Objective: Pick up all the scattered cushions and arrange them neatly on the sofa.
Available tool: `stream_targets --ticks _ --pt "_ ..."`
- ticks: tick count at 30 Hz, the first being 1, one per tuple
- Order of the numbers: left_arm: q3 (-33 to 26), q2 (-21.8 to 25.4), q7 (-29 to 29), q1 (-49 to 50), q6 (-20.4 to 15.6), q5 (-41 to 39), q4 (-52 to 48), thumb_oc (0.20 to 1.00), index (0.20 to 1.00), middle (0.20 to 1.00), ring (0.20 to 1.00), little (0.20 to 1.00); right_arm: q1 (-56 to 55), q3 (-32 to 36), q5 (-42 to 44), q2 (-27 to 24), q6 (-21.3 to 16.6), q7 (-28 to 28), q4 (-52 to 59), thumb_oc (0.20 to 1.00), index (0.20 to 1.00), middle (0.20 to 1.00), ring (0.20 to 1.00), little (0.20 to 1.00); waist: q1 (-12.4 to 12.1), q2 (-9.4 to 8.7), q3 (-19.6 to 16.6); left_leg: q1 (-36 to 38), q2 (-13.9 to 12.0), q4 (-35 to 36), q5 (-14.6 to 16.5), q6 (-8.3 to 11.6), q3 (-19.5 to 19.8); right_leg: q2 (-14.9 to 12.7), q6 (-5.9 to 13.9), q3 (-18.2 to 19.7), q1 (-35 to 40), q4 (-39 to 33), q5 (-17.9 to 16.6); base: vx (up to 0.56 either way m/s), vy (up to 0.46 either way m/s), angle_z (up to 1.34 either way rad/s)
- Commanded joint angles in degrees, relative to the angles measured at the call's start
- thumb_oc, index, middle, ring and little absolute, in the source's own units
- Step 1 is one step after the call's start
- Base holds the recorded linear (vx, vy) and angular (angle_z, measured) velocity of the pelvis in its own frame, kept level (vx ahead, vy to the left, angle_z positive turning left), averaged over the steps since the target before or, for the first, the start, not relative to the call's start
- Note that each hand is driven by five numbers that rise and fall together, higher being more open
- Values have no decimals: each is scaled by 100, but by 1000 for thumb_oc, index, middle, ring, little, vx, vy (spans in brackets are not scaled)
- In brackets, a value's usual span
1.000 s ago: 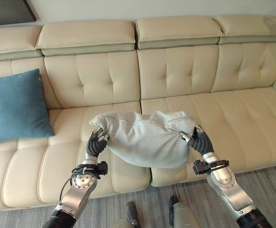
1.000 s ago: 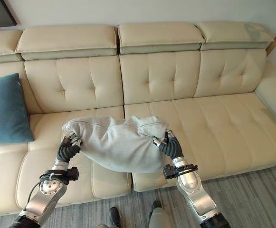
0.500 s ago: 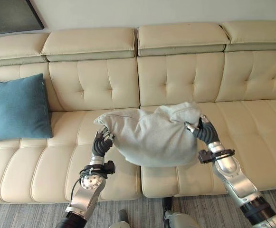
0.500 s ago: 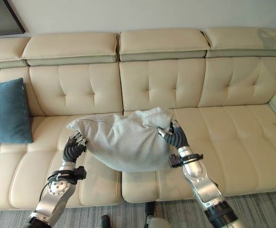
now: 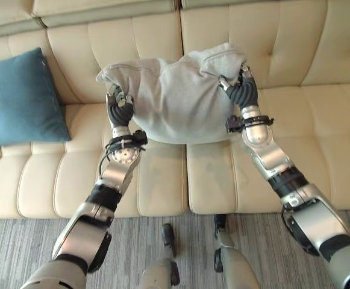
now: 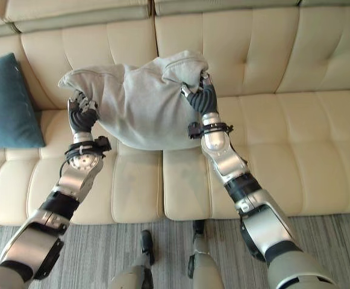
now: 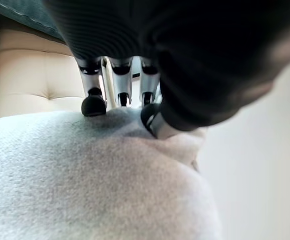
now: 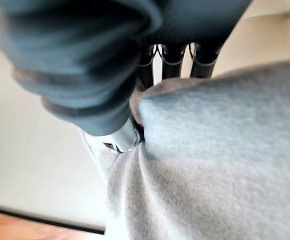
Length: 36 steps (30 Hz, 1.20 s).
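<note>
Between both hands' fingers (image 7: 94, 102), grey cushion (image 5: 181, 96)

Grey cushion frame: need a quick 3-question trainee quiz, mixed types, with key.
1. True or false: the grey cushion lies flat on the floor.
2. Which hands grip it? A) left only B) right only C) both
3. Fill in: the blue cushion leans against the sofa's ____.

Key:
1. False; it is held up in front of the sofa backrest.
2. C; left hand and right hand pinch opposite ends.
3. Backrest, on the robot's left.
</note>
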<state>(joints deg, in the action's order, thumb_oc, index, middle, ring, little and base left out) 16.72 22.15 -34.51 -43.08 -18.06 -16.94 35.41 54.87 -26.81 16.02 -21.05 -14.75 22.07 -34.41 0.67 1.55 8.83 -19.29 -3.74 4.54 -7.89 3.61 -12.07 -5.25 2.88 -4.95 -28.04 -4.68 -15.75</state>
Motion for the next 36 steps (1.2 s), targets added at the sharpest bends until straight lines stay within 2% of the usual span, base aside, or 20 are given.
stream_targets --ticks 1,2,3,4,6,8,11,13,21,24,29,34,36 --pt "901 -67 191 -1073 -752 93 -263 200 200 200 200 200 1015 -437 73 463 -383 -135 192 285 285 285 285 285 -195 -264 39 -66 -18 -139 247 211 197 -39 637 109 573 115 959 7 -8 -8" --pt "936 -82 221 -1205 -724 -18 -54 448 448 448 448 448 1139 -489 130 408 -347 -136 22 699 699 699 699 699 -197 -259 80 -91 -24 -138 226 219 215 -44 621 101 527 174 986 18 -3 -6" --pt "926 -73 228 -1374 -704 -103 163 918 918 918 918 918 1318 -519 202 333 -312 -119 -212 1000 1000 1000 1000 1000 -192 -248 159 -95 -37 -134 228 227 243 -50 611 83 503 259 1037 3 -5 -3" --pt "938 -66 252 -1506 -671 -161 277 1000 1000 1000 1000 1000 1433 -526 264 281 -283 -114 -320 1000 1000 1000 1000 1000 -194 -247 194 -139 -35 -139 200 230 256 -60 600 69 454 304 1036 0 0 0" --pt "859 234 304 -1919 -590 -276 603 1000 1000 1000 1000 1000 1786 -460 436 -96 -260 -68 -633 1000 1000 1000 1000 1000 -194 -217 339 -131 -41 -124 198 252 330 -70 600 21 405 419 1097 14 -14 4" --pt "845 322 339 -2004 -586 -324 669 1000 1000 1000 1000 1000 1853 -450 458 -166 -258 -64 -666 1000 1000 1000 1000 1000 -189 -218 353 -142 -40 -112 176 253 342 -76 598 10 391 420 1085 3 -6 3" --pt "794 773 475 -2222 -591 -500 835 1000 1000 1000 1000 1000 2054 -363 615 -533 -277 -15 -849 1000 1000 1000 1000 1000 -177 -209 386 -108 -37 -89 173 269 368 -87 617 -21 412 439 1106 0 0 0" --pt "723 1164 676 -2245 -587 -806 944 1000 1000 1000 1000 1000 2105 -243 812 -845 -307 17 -952 1000 1000 1000 1000 1000 -179 -194 383 -35 -31 -67 204 270 387 -92 629 -45 477 475 1162 40 4 5" --pt "478 1788 1096 -1972 -546 -1229 1243 1000 1000 1000 1000 1000 1845 123 1399 -1351 -415 -127 -933 1000 1000 1000 1000 1000 -121 -157 315 88 -18 -25 214 267 394 -124 617 -78 495 651 1241 27 22 6" --pt "204 1886 1303 -1390 -522 -1329 1092 1000 1000 1000 1000 1000 1343 353 1569 -1558 -444 -329 -620 1000 1000 1000 1000 1000 -77 -137 276 190 -9 -15 247 260 361 -150 604 -91 526 741 1289 29 50 2" --pt "-277 1717 1452 -181 -544 -1225 380 1000 1000 1000 1000 1000 166 765 1467 -1741 -510 -608 233 1000 1000 1000 1000 1000 -23 -124 287 324 8 -7 287 246 309 -171 585 -93 636 736 1296 8 23 0" --pt "-757 1299 2007 2203 -434 -616 -944 1000 1000 1000 1000 1000 -2409 1416 709 -1745 -438 -1229 1675 1000 1000 1000 1000 1000 41 -164 165 582 40 7 388 187 230 -196 582 -115 933 663 1315 31 25 -3" --pt "-996 1060 2510 3367 -337 -364 -1113 1000 1000 1000 1000 1000 -3712 1709 358 -1682 -436 -1652 2018 1000 1000 1000 1000 1000 89 -204 91 823 67 4 495 135 200 -206 606 -104 1196 615 1342 88 47 -15"
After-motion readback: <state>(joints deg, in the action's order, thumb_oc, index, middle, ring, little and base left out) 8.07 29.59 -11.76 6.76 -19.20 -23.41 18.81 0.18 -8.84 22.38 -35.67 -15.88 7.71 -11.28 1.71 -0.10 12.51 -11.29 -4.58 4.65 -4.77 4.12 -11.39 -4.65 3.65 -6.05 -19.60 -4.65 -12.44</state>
